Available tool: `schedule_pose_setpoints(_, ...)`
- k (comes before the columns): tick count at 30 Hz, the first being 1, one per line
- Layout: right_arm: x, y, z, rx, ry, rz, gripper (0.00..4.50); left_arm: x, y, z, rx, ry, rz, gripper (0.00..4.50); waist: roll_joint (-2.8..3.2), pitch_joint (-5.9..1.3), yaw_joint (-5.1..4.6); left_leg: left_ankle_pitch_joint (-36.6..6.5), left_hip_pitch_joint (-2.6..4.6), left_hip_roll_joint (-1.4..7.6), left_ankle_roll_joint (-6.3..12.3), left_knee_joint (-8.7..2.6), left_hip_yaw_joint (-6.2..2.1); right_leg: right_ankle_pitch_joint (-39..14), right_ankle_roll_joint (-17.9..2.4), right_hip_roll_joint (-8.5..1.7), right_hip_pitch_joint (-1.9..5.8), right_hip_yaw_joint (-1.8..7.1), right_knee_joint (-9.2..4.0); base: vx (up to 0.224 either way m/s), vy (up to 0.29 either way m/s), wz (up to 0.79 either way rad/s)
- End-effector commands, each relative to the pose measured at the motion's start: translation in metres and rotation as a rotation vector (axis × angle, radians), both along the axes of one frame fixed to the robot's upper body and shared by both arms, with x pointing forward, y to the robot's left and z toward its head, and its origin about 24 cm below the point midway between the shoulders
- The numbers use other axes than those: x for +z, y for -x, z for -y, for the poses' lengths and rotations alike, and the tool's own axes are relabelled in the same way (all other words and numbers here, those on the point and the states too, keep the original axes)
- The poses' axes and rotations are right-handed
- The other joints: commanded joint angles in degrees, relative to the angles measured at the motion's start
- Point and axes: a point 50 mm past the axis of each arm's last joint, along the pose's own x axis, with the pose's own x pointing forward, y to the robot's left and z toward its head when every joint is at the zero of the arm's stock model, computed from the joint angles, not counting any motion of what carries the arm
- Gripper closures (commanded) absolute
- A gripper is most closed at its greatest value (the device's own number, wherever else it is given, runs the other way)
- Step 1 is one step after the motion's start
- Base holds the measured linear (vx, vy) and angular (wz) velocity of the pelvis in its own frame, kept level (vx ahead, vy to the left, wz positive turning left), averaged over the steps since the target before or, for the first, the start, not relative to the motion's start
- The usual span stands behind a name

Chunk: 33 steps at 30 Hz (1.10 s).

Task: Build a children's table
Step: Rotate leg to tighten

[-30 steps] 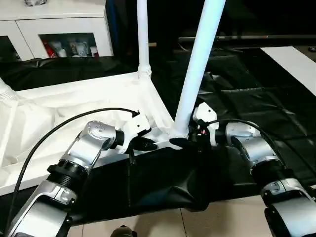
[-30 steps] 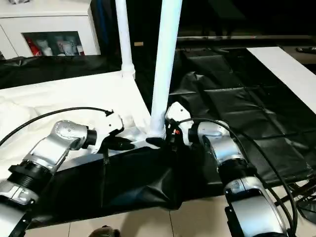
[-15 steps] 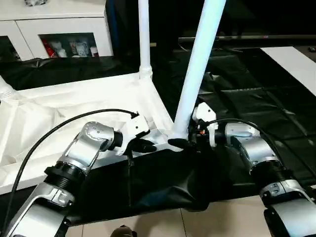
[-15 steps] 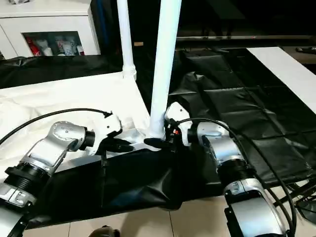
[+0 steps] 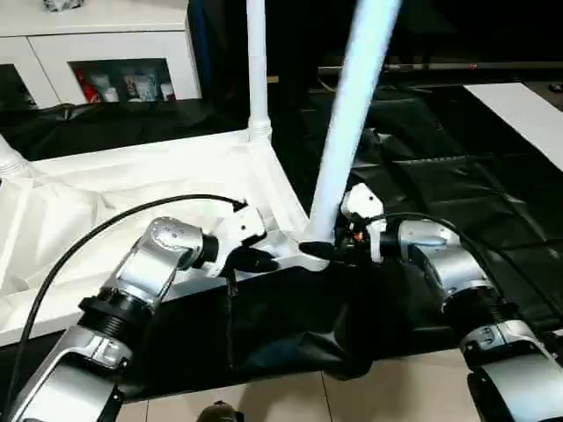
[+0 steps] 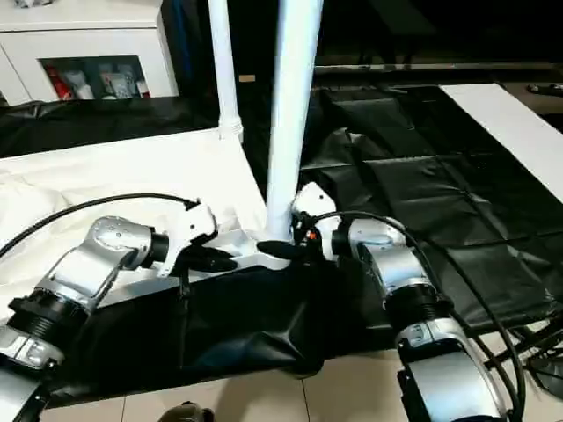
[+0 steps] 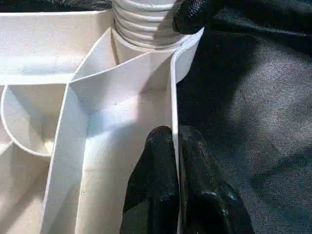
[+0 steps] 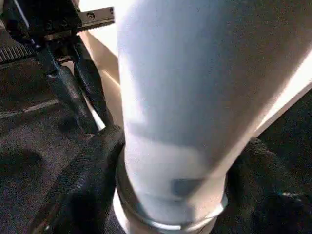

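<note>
The white tabletop [image 5: 132,176] lies underside up on the black-draped work table. One white leg [image 5: 256,61] stands upright in the far corner socket. A second leg [image 5: 352,114] rises from the near corner socket [image 7: 146,24], leaning slightly right. My right gripper [image 5: 318,251] is shut on this leg's base, with a black finger [image 8: 83,180] pressed to each side of the tube [image 8: 185,97]. My left gripper [image 7: 176,146] is shut on the tabletop's thin rim wall [image 7: 173,97], just left of that socket. A third leg's base [image 5: 9,158] shows at the left edge.
Black cloth [image 5: 440,176] covers the work table and hangs over its front edge. A white cabinet [image 5: 106,44] stands at the back left, and a white board [image 5: 519,105] lies at the far right. Tiled floor [image 5: 352,396] shows below.
My right gripper's fingers have closed in on the near leg's base, and the leg now looks blurred with motion. The left gripper keeps its pinch on the rim.
</note>
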Motion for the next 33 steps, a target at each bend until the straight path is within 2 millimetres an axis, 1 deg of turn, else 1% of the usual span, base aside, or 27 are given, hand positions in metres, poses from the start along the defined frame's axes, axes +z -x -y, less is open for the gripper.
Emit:
schedule_pose_setpoints(1, -0.006, 0.003, 0.002, -0.005, 0.009, -0.019, 1.77, 0.014, -0.002, 0.007, -0.059, 0.026, 0.059, 4.50, 0.48, -4.45, -0.29, -12.8, 1.16, 2.30, 1.72, -3.81, -0.49, -8.7, -13.6, -3.51, 3.45, 2.98, -3.59, 0.000, 0.000, 0.00)
schedule_pose_setpoints(2, -0.006, 0.003, 0.002, -0.005, 0.009, -0.020, 1.77, 0.014, -0.002, 0.007, -0.059, 0.026, 0.059, 4.50, 0.49, -4.44, -0.29, -12.8, 1.17, 2.32, 1.73, -3.82, -0.49, -8.8, -13.6, -3.52, 3.44, 2.98, -3.59, 0.000, 0.000, 0.00)
schedule_pose_setpoints(4, -0.007, 0.003, 0.002, -0.007, 0.012, -0.022, 1.80, 0.013, -0.002, 0.007, -0.057, 0.026, 0.058, 4.50, 0.29, -4.43, -0.28, -12.8, 1.15, 2.30, 1.77, -3.82, -0.48, -9.4, -13.5, -3.56, 3.47, 2.98, -3.65, 0.000, 0.000, 0.00)
schedule_pose_setpoints(10, -0.014, 0.003, 0.002, -0.035, 0.014, -0.036, 1.80, 0.013, -0.003, 0.007, -0.030, 0.036, 0.056, 4.50, 0.43, -4.43, -0.28, -12.7, 1.15, 2.32, 1.78, -3.79, -0.50, -9.4, -13.5, -3.54, 3.40, 2.98, -3.64, 0.000, 0.000, 0.00)
schedule_pose_setpoints(11, -0.019, 0.000, 0.002, -0.118, 0.000, -0.065, 1.80, 0.012, -0.006, 0.008, 0.012, 0.048, 0.056, 4.50, 0.43, -4.43, -0.33, -12.7, 1.15, 2.31, 1.74, -3.78, -0.48, -9.4, -13.5, -3.56, 3.38, 3.01, -3.64, 0.000, 0.000, 0.00)
schedule_pose_setpoints(12, -0.022, -0.001, 0.002, -0.149, -0.005, -0.077, 1.80, 0.012, -0.007, 0.008, 0.023, 0.051, 0.055, 4.50, 0.53, -4.37, -0.43, -12.9, 1.14, 2.32, 1.59, -3.84, -0.49, -9.6, -13.6, -3.58, 3.30, 3.06, -3.63, 0.000, 0.000, 0.00)
schedule_pose_setpoints(13, -0.028, -0.002, 0.002, -0.219, -0.016, -0.101, 1.81, 0.011, -0.011, 0.010, 0.072, 0.066, 0.052, 4.50, 0.40, -4.28, -0.72, -13.8, 1.16, 2.21, 0.93, -3.95, -0.51, -11.3, -13.3, -3.67, 3.36, 3.04, -3.87, 0.000, 0.000, 0.00)
schedule_pose_setpoints(14, -0.033, -0.003, 0.001, -0.283, -0.024, -0.121, 1.81, 0.010, -0.016, 0.012, 0.132, 0.081, 0.051, 4.50, 0.40, -4.24, -0.69, -14.5, 1.29, 2.20, 0.59, -3.98, -0.57, -12.3, -13.1, -3.70, 3.26, 3.02, -3.98, 0.000, 0.000, 0.00)
schedule_pose_setpoints(15, -0.037, -0.003, 0.000, -0.325, -0.032, -0.135, 1.81, 0.009, -0.020, 0.013, 0.179, 0.090, 0.048, 4.50, 0.35, -4.11, -0.79, -15.7, 1.44, 2.07, 0.15, -4.07, -0.61, -14.9, -12.4, -3.73, 3.28, 2.98, -4.31, 0.000, 0.000, 0.00)
schedule_pose_setpoints(17, -0.043, -0.006, -0.004, -0.430, -0.050, -0.164, 1.82, 0.006, -0.028, 0.017, 0.260, 0.091, 0.060, 4.50, 0.48, -3.81, -0.93, -17.8, 1.76, 2.03, -0.46, -4.21, -0.59, -18.7, -11.4, -3.75, 2.97, 3.03, -4.93, 0.000, 0.000, 0.00)
schedule_pose_setpoints(18, -0.047, -0.009, -0.010, -0.529, -0.050, -0.185, 1.82, 0.004, -0.034, 0.020, 0.329, 0.079, 0.070, 4.50, 0.55, -3.58, -1.11, -20.1, 2.04, 1.96, -1.20, -4.39, -0.75, -22.3, -10.3, -3.78, 2.87, 2.94, -5.31, 0.000, 0.000, 0.00)
schedule_pose_setpoints(19, -0.048, -0.012, -0.013, -0.611, -0.064, -0.199, 1.82, 0.005, -0.039, 0.024, 0.381, 0.081, 0.076, 4.50, 0.80, -3.54, -1.17, -22.1, 2.33, 1.96, -1.99, -4.50, -1.03, -25.4, -9.2, -3.93, 2.87, 2.80, -5.61, 0.000, 0.000, 0.00)
schedule_pose_setpoints(20, -0.048, -0.013, -0.014, -0.625, -0.066, -0.202, 1.83, 0.005, -0.040, 0.024, 0.390, 0.081, 0.077, 4.50, 0.72, -3.44, -1.30, -22.9, 2.56, 1.97, -2.15, -4.55, -0.95, -26.6, -8.8, -3.91, 2.65, 2.81, -5.94, 0.000, 0.000, 0.00)
schedule_pose_setpoints(21, -0.048, -0.014, -0.016, -0.668, -0.073, -0.211, 1.83, 0.005, -0.042, 0.026, 0.417, 0.082, 0.079, 4.50, 0.65, -3.42, -1.42, -23.7, 2.58, 1.91, -2.32, -4.56, -1.10, -27.8, -8.2, -3.99, 2.73, 2.73, -6.11, 0.000, 0.000, 0.00)
schedule_pose_setpoints(22, -0.048, -0.019, -0.022, -0.797, -0.089, -0.235, 1.83, 0.007, -0.047, 0.033, 0.476, 0.075, 0.096, 4.50, 0.74, -3.55, -1.47, -23.8, 2.42, 1.91, -2.31, -4.69, -1.23, -28.2, -7.6, -4.08, 2.76, 2.75, -6.20, 0.000, 0.000, 0.00)
schedule_pose_setpoints(23, -0.048, -0.020, -0.022, -0.817, -0.091, -0.240, 1.83, 0.008, -0.048, 0.034, 0.486, 0.073, 0.100, 4.50, 0.75, -3.57, -1.56, -23.8, 2.60, 1.89, -2.53, -4.63, -1.21, -28.1, -7.5, -4.02, 2.48, 2.77, -6.25, 0.000, 0.000, 0.00)
schedule_pose_setpoints(24, -0.046, -0.024, -0.028, -0.911, -0.099, -0.258, 1.83, 0.009, -0.052, 0.041, 0.528, 0.055, 0.123, 4.50, 0.68, -3.61, -1.59, -24.0, 2.57, 1.90, -2.74, -4.73, -1.38, -27.5, -7.6, -4.00, 2.63, 2.67, -6.16, 0.000, 0.000, 0.00)
schedule_pose_setpoints(25, -0.046, -0.024, -0.029, -0.916, -0.099, -0.258, 1.83, 0.009, -0.053, 0.041, 0.530, 0.054, 0.125, 4.50, 0.71, -3.64, -1.72, -23.9, 2.67, 1.83, -2.79, -4.67, -1.29, -27.0, -7.5, -3.93, 2.47, 2.70, -6.24, 0.000, 0.000, 0.00)
schedule_pose_setpoints(26, -0.045, -0.025, -0.030, -0.938, -0.100, -0.261, 1.83, 0.009, -0.054, 0.043, 0.540, 0.049, 0.132, 4.50, 0.58, -3.70, -1.89, -23.5, 2.38, 1.78, -2.41, -4.70, -1.26, -25.8, -7.7, -3.91, 2.64, 2.71, -6.12, 0.000, 0.000, 0.00)
schedule_pose_setpoints(27, -0.044, -0.027, -0.033, -0.967, -0.083, -0.254, 1.83, 0.009, -0.055, 0.046, 0.556, 0.044, 0.143, 4.50, 0.63, -3.79, -1.76, -23.0, 2.21, 1.83, -2.20, -4.72, -1.27, -24.8, -7.8, -4.00, 2.80, 2.75, -6.03, 0.000, 0.000, 0.00)
schedule_pose_setpoints(28, -0.040, -0.030, -0.036, -0.985, -0.063, -0.217, 1.83, 0.008, -0.056, 0.050, 0.566, 0.037, 0.149, 4.50, 0.55, -3.83, -1.81, -22.3, 2.30, 1.85, -2.02, -4.71, -1.13, -23.2, -8.1, -3.85, 2.60, 2.85, -5.90, 0.000, 0.000, 0.00)
schedule_pose_setpoints(29, -0.040, -0.030, -0.036, -0.985, -0.063, -0.217, 1.83, 0.008, -0.056, 0.050, 0.566, 0.037, 0.149, 4.50, 0.61, -3.93, -1.83, -21.9, 2.28, 1.80, -2.01, -4.67, -1.09, -22.4, -8.4, -3.84, 2.57, 2.90, -5.78, 0.000, 0.000, 0.00)
schedule_pose_setpoints(30, -0.037, -0.031, -0.039, -1.000, -0.082, -0.219, 1.83, 0.007, -0.056, 0.052, 0.563, 0.032, 0.153, 4.50, 0.57, -4.00, -1.76, -20.8, 2.04, 1.79, -1.78, -4.69, -1.02, -20.5, -8.8, -3.87, 2.85, 2.94, -5.62, 0.000, 0.000, 0.00)
schedule_pose_setpoints(32, -0.036, -0.032, -0.040, -0.999, -0.088, -0.220, 1.83, 0.006, -0.055, 0.054, 0.546, 0.032, 0.156, 4.50, 0.40, -4.02, -1.68, -19.5, 1.81, 1.82, -1.26, -4.67, -0.91, -18.3, -9.3, -3.87, 3.05, 2.99, -5.37, 0.000, 0.000, 0.00)
schedule_pose_setpoints(33, -0.035, -0.033, -0.040, -0.998, -0.107, -0.232, 1.83, 0.006, -0.054, 0.054, 0.527, 0.037, 0.157, 4.50, 0.46, -4.06, -1.66, -18.6, 1.62, 1.84, -0.93, -4.68, -0.90, -17.0, -9.6, -3.87, 3.21, 3.01, -5.16, 0.000, 0.000, 0.00)
